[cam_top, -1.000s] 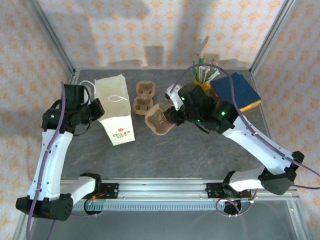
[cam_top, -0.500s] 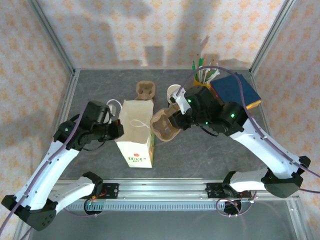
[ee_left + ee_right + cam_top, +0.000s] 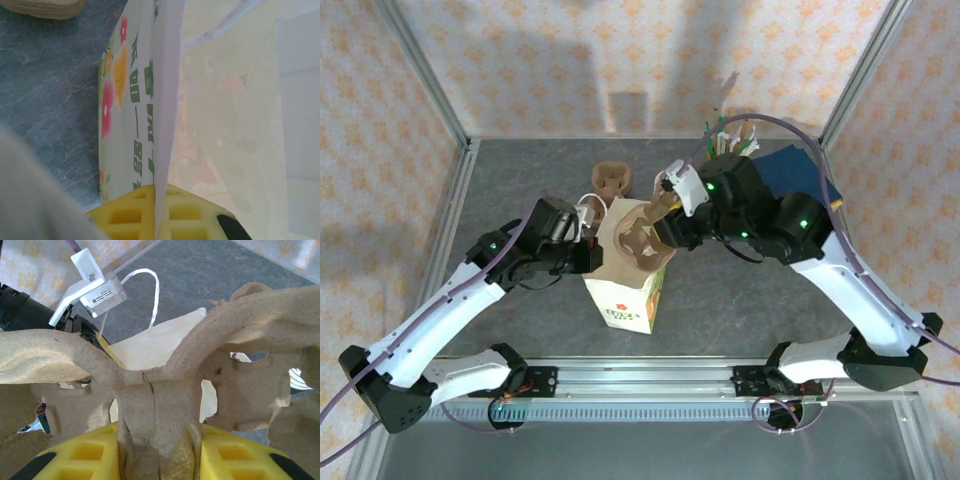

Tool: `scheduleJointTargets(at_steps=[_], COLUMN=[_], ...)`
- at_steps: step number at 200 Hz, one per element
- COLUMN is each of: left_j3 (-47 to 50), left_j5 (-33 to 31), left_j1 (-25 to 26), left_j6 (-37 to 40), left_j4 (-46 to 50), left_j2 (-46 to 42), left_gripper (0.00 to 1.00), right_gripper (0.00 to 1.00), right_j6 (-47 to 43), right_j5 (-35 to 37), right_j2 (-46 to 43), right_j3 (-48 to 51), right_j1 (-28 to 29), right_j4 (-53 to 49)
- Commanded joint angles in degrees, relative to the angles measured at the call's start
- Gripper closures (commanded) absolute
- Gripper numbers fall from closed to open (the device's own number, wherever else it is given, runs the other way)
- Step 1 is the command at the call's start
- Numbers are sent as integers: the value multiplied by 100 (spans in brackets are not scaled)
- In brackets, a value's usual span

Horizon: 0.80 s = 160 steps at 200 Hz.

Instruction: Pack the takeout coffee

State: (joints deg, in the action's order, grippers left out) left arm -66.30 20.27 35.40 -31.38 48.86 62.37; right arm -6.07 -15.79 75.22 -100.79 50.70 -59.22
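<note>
A white paper bag (image 3: 625, 295) with a red flower print stands open at the table's middle. My left gripper (image 3: 590, 255) is shut on the bag's rim; in the left wrist view the yellow pads pinch the thin wall (image 3: 159, 165) at the gripper (image 3: 160, 205). A brown pulp cup carrier (image 3: 638, 240) hangs over the bag's mouth, with my right gripper (image 3: 665, 232) shut on its central ridge (image 3: 150, 405); the gripper (image 3: 160, 457) clamps it from both sides.
A second pulp carrier (image 3: 611, 180) lies behind the bag. A cup of sticks and straws (image 3: 725, 145) and a blue pad (image 3: 800, 170) sit at the back right. The bag's white handle (image 3: 150, 285) loops up near the left wrist.
The left arm dragged the bag right and toward the front, to the table's middle. The right arm lifted the carrier a little; it is now over the bag's open top.
</note>
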Motion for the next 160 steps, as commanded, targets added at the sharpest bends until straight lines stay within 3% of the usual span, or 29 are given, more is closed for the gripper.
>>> scheduleJointTargets(at_steps=[1, 61, 160], left_j3=[-93, -172, -304], left_j5=[158, 360, 754], left_j1=[73, 73, 70], left_j6=[534, 1174, 1660], left_j4=[-313, -325, -339], left_j2=[79, 258, 423], left_gripper=[100, 100, 100], right_gripper=[66, 65, 64], right_j6=[-257, -645, -1744], right_j5=[-108, -253, -746], right_j2=[182, 559, 293], right_j3=[-106, 407, 1251], right_j1=[8, 10, 10], right_j4=[-45, 242, 927])
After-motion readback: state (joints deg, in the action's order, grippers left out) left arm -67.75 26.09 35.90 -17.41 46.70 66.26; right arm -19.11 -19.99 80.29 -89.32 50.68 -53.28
